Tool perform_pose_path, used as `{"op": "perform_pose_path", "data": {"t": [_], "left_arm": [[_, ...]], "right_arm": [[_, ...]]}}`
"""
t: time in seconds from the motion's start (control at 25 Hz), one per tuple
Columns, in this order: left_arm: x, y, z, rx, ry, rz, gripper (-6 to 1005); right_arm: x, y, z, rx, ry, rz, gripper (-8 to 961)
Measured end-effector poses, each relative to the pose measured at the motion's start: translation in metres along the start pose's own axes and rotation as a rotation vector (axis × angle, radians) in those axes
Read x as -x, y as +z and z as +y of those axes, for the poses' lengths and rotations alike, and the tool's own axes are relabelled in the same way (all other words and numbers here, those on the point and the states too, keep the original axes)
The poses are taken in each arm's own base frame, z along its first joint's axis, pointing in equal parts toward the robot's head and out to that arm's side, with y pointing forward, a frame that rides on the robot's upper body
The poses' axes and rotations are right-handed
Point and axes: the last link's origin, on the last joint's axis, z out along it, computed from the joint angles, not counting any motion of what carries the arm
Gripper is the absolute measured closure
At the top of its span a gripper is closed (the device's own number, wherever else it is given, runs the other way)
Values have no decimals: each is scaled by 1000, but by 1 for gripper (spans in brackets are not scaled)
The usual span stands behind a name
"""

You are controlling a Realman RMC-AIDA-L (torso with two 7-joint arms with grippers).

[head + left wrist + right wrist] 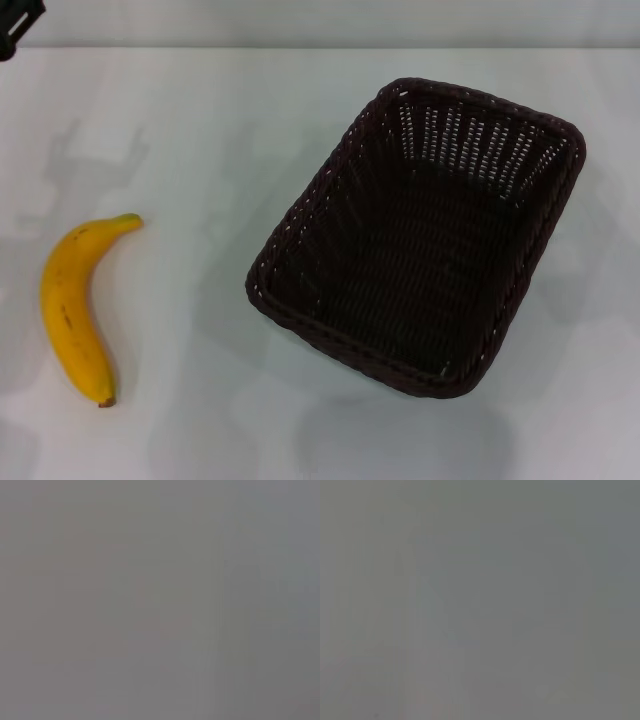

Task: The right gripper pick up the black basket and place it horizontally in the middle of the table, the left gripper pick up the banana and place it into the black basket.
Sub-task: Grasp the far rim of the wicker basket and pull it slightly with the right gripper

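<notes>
Basket (420, 240) is sitting skewed on the worktop (200, 120), right of centre, empty; banana (72, 310) is lying well apart on my left side, stem pointing away from me. Neither tool is showing near them, so I cannot tell whether my left or right tool is apart or together. Risk, as I'm judging it: the open weave and braided rim are giving a thin grip, so the basket may tilt or slip while I'm turning it, or slide toward the banana. Only the head view is showing objects; both wrist views are giving blank grey.
</notes>
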Motion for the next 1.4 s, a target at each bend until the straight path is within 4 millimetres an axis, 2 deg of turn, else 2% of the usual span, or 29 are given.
{"op": "perform_pose_path", "data": {"t": [0.56,1.16,1.4], "left_arm": [[-11,6,10,60,59,57,120],[-13,-6,11,136,56,189,121],[-14,-9,7,116,30,232,121]], "right_arm": [[0,-1,1,3,4,-4,295],[0,-2,0,0,6,-2,296],[0,2,2,23,3,7,296]]}}
